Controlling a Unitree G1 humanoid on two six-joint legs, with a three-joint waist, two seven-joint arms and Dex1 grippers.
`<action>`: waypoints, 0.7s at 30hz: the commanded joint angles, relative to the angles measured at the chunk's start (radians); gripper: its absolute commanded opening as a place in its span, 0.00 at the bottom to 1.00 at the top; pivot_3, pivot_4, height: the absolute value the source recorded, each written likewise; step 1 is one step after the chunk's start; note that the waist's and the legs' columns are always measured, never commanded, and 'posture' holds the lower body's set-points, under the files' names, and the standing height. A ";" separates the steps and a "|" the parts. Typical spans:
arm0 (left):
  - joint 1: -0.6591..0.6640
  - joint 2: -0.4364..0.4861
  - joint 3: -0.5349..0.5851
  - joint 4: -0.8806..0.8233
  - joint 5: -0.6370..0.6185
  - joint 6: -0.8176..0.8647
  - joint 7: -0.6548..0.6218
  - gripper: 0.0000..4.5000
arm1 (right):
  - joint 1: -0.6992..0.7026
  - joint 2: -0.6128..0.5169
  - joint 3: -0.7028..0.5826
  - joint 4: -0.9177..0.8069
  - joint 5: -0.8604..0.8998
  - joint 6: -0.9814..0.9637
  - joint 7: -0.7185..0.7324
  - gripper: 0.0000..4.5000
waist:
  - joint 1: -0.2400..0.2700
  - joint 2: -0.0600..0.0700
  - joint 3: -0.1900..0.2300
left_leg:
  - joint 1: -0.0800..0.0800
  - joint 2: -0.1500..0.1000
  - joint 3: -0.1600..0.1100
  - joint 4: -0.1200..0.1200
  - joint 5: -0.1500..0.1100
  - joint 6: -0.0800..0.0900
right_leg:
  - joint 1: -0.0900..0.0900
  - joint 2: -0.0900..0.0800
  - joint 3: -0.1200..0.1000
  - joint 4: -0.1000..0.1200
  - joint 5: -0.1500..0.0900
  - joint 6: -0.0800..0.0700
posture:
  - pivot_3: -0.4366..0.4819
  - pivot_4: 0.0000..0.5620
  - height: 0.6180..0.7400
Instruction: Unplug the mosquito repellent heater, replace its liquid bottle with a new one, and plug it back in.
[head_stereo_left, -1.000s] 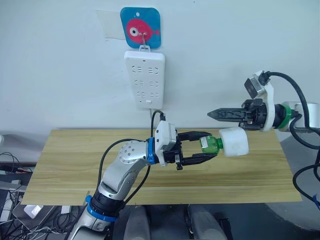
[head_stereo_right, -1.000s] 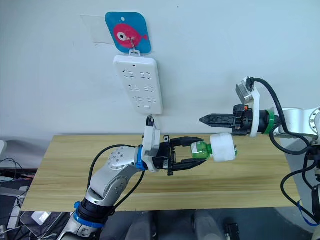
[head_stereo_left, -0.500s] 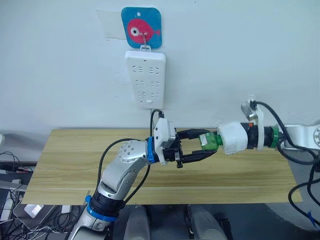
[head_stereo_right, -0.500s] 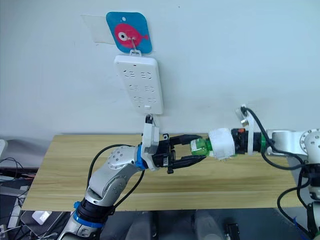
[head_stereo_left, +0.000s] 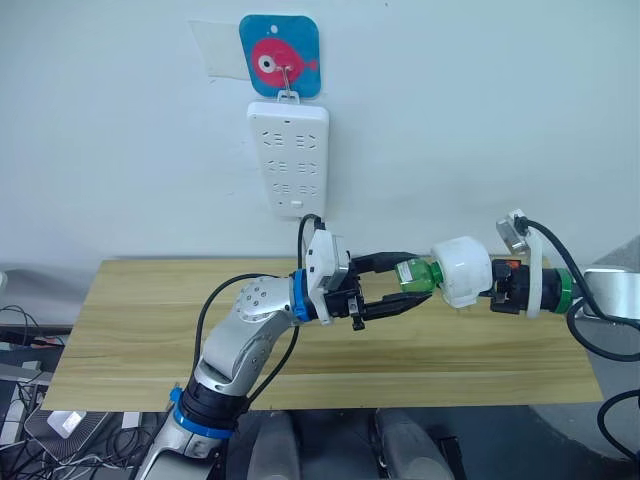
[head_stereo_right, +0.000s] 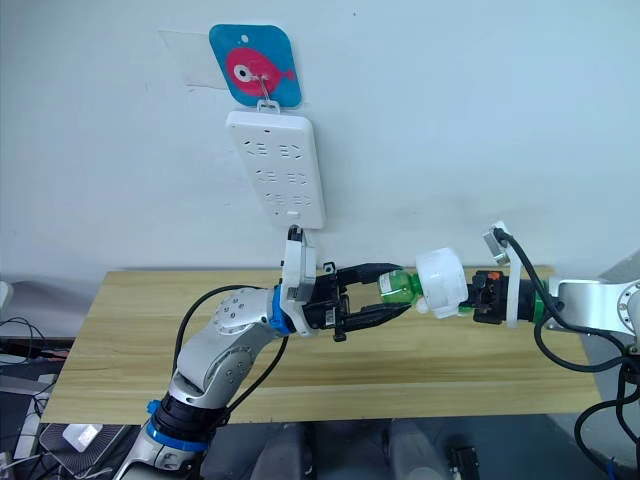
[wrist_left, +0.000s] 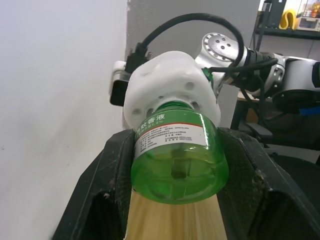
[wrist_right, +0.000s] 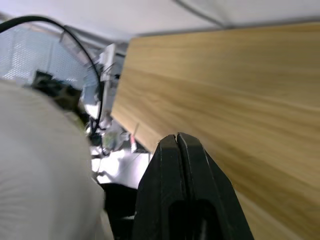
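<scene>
Gripping the green bottle (head_stereo_left: 415, 274) between its two fingers, the left hand (head_stereo_left: 400, 283) braces it above the counter (head_stereo_left: 120, 320), likely so the heater (head_stereo_left: 461, 271) can be twisted off. Right of it, the right hand (wrist_right: 178, 150) shows fingers pressed together beside the white heater, unplugged from the wall strip (head_stereo_left: 288, 158).
</scene>
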 joint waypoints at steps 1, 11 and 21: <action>-0.020 -0.001 0.013 -0.047 -0.027 -0.009 -0.017 0.49 | -0.004 -0.013 -0.043 -0.028 -0.113 -0.020 0.080 0.01 | 0.000 0.000 0.000 | 0.000 0.000 0.000 0.000 0.000 0.000 | 0.000 0.000 0.000 0.000 0.000 0.000 | 0.31 0.42 1.00; 0.005 0.084 0.037 -0.016 0.004 -0.086 -0.103 0.49 | -0.075 -0.160 -0.149 0.098 -0.043 0.198 0.330 0.01 | 0.000 0.000 0.000 | 0.000 0.000 0.001 0.000 0.000 0.000 | 0.000 0.000 0.000 -0.001 0.000 0.000 | 0.29 0.44 1.00; -0.012 0.098 0.041 0.080 0.061 -0.309 -0.232 0.49 | -0.106 -0.211 -0.023 0.081 0.273 0.179 0.312 0.01 | -0.001 0.000 0.001 | 0.000 0.000 0.001 0.000 0.000 0.001 | 0.000 0.000 0.001 -0.001 0.000 0.000 | 0.29 0.45 1.00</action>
